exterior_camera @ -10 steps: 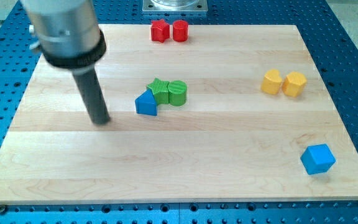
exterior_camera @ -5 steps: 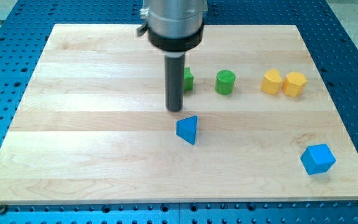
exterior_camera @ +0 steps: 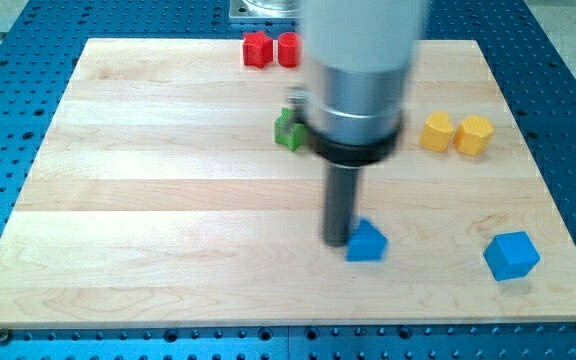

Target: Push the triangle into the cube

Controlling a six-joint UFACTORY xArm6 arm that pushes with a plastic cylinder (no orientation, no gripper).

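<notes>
Blue triangle sits on the lower middle of the wooden board, with the rod's tip pressed against, or just beside, its nine o'clock side. The end effector is a bare rod with no jaws, so it holds nothing; it can only shove. The blue cube lies well apart at roughly three o'clock from the triangle, slightly toward four.

To do this push well, the tip should, I judge, stay behind the triangle on the line running through it to the cube, aiming a touch below straight right. A wedge like this tends to swivel off a round rod, so contact near the middle of its near face looks safest, with small corrections if it starts to turn.

Its peak seems to point toward twelve o'clock, with its broad base running nine to three; blur makes the exact heading uncertain.

Farther out, a green block peeks from behind the arm at eleven o'clock, two yellow blocks sit at one o'clock, and two red blocks near the top edge.
</notes>
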